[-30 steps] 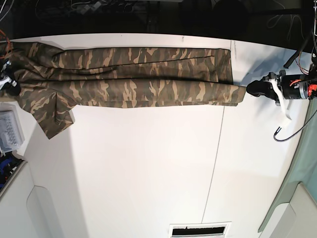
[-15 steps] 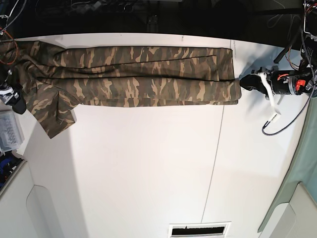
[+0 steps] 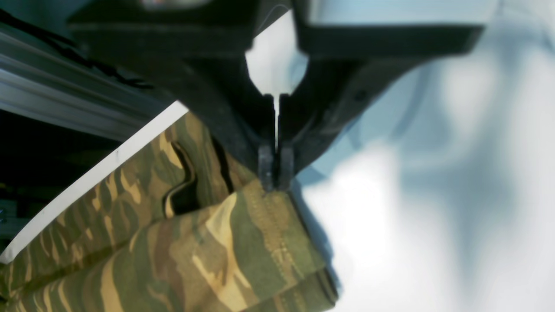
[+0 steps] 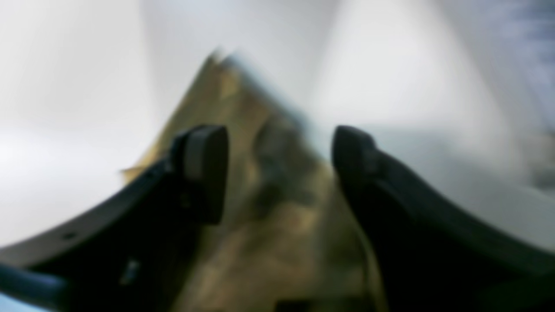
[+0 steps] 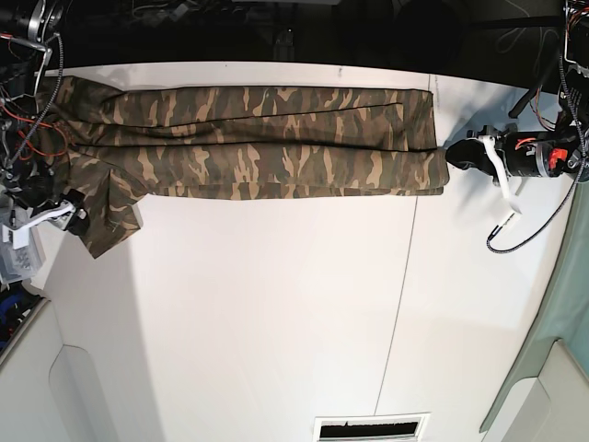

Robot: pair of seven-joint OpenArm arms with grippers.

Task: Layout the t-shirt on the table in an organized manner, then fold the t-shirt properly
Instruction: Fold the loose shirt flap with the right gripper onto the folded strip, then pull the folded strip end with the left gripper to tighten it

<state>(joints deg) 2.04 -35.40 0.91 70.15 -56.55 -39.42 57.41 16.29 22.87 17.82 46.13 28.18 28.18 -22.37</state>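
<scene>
t-shirt (image 5: 248,143) lies stretched in a long folded band across the far part of the desk (image 5: 276,313), close to the dark far edge. in the base view it runs from the left side to a little past the thin seam line on the right. one sleeve flap (image 5: 106,221) hangs out toward the near side at the left end.

left end effector (image 5: 453,153) sits at the right end of the band in the base view and is clenched on the hem corner of the t-shirt. left wrist view confirms: jaws pressed together with only a hairline slit between them, stitched hem edge (image 3: 277,216) pinched at the fingertips (image 3: 265,167). fabric is doubled there, layers stacked, with a dark open fold further back. white desk edge and dark background behind it.

right end effector (image 5: 74,214) is at the left end in the base view, just beside the sleeve flap. right wrist view is blurred, but the two fingers stand well apart, released, nothing clamped between the pads (image 4: 207,169). camo fabric (image 4: 260,208) shows below and between them, a pointed corner aimed away from the camera, lying on the white desk. cannot tell if the fingers touch the cloth.
</scene>
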